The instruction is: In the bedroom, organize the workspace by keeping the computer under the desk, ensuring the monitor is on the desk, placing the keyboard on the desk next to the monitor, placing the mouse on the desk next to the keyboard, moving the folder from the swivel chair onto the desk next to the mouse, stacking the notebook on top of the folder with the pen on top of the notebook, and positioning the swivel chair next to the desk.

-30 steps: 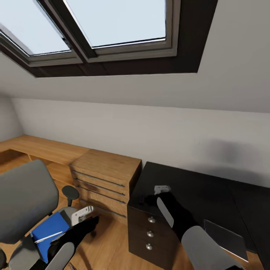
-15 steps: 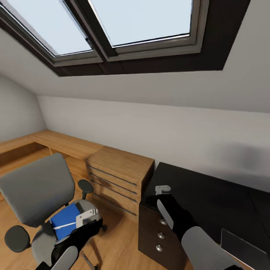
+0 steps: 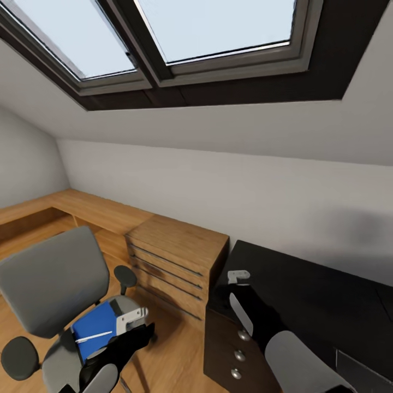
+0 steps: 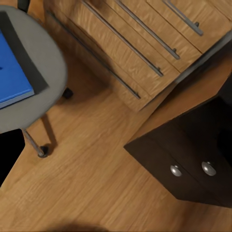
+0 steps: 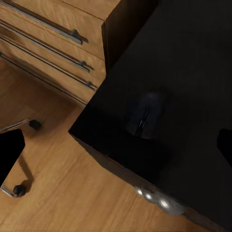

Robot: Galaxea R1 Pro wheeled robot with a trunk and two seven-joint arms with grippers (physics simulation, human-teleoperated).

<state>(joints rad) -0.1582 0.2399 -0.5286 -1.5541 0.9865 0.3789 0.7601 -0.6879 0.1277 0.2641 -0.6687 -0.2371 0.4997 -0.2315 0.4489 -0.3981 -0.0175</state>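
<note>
- The swivel chair [image 3: 52, 295] sits at the lower left of the head view: grey cloth on a tall rounded back and seat, with black oval armrests. In the left wrist view its seat [image 4: 36, 72] is a smooth grey disc, and a chrome leg ends in a small black caster.
- A flat blue folder [image 3: 97, 329] lies on the seat, matte and rectangular, with a thin white pen [image 3: 93, 337] across it.
- The mouse [image 5: 143, 115], a small black oval with a faint sheen, rests near the corner of the bench [image 3: 322, 295] in the right wrist view.
- The bench has a plain black top and a black drawer unit [image 3: 232, 344] with round silver knobs, at the lower right of the head view.
- Just beside it, towards the centre, stands a light-wood chest [image 3: 174, 262] with visible grain and long dark bar handles.
- The floor [image 4: 96, 183] is warm wood plank.
- The left gripper [image 3: 131, 319], white-tipped on a black arm, hangs over the chair seat next to the folder; I cannot tell how wide its fingers stand.
- The right gripper [image 3: 237, 276] hangs over the bench corner; its fingers' spread cannot be told either.
- Above, a slanted white ceiling carries a dark-framed skylight [image 3: 180, 43].
</note>
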